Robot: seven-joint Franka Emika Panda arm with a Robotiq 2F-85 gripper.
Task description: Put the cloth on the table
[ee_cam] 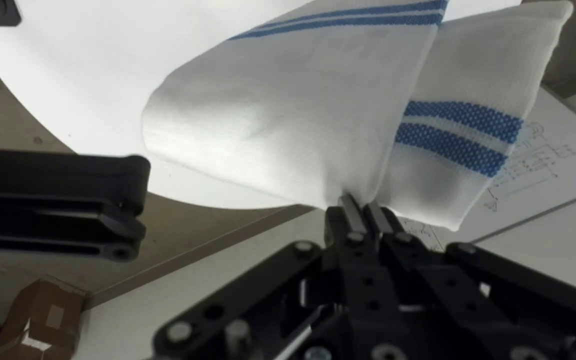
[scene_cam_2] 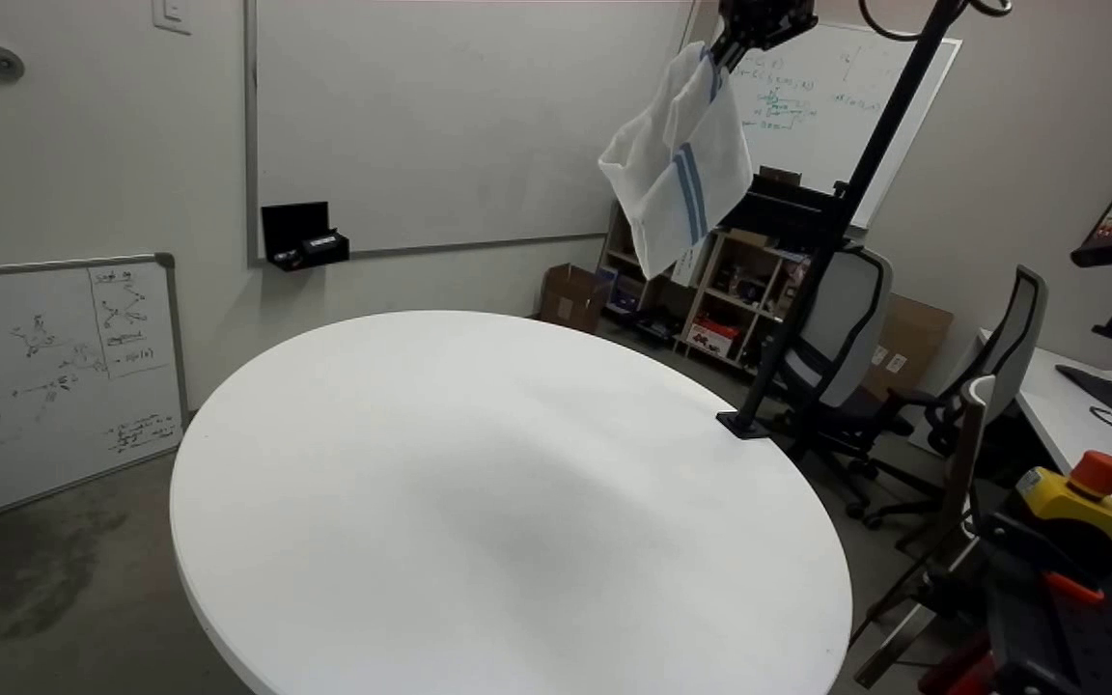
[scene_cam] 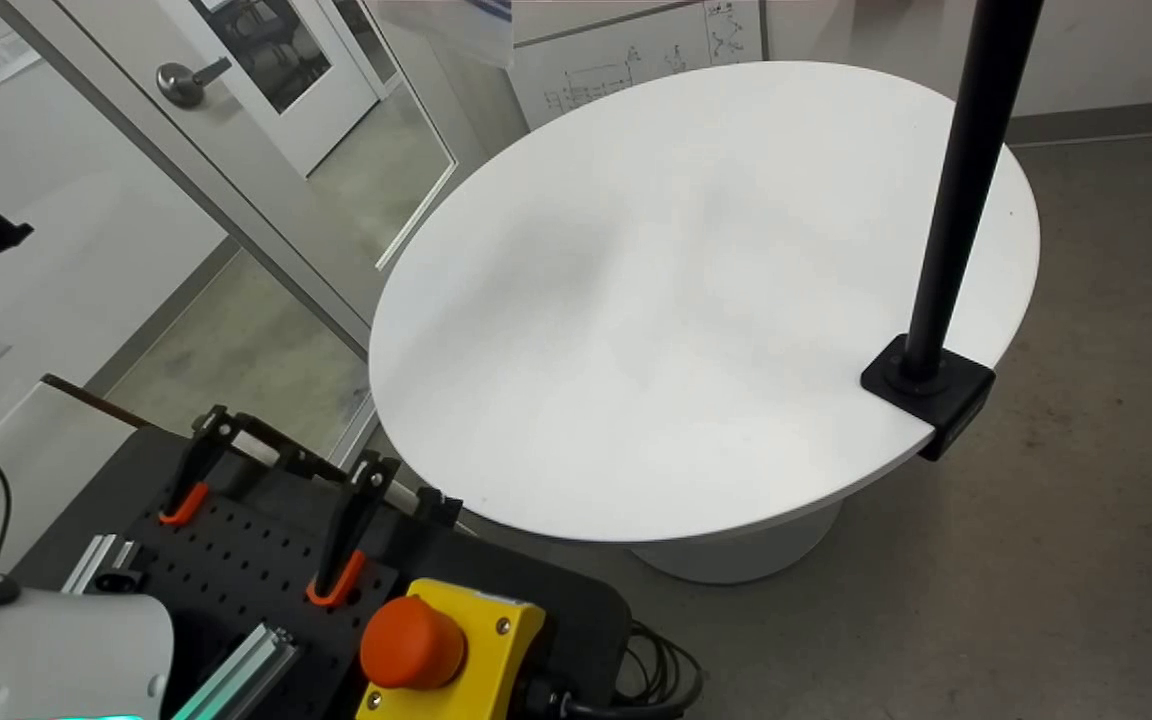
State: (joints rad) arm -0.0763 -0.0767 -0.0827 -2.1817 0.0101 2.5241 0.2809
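Observation:
The white cloth with blue stripes hangs from my gripper in the air. It shows whole in an exterior view (scene_cam_2: 681, 164), in part at the top edge in an exterior view (scene_cam: 456, 30), and large in the wrist view (ee_cam: 278, 110). My gripper (ee_cam: 363, 202) is shut on the cloth's upper part; it also shows in an exterior view (scene_cam_2: 728, 56). The round white table (scene_cam: 656, 320) stands below the cloth's level and shows in an exterior view (scene_cam_2: 498, 521) and the wrist view (ee_cam: 68, 65). The cloth is apart from the tabletop.
A black pole (scene_cam: 966, 180) is clamped to the table's edge; it also shows in an exterior view (scene_cam_2: 836, 222). A black bar (ee_cam: 58, 200) juts in at the wrist view's left. A yellow box with a red button (scene_cam: 456, 650) sits near the robot base. Chairs (scene_cam_2: 836, 328) stand beyond.

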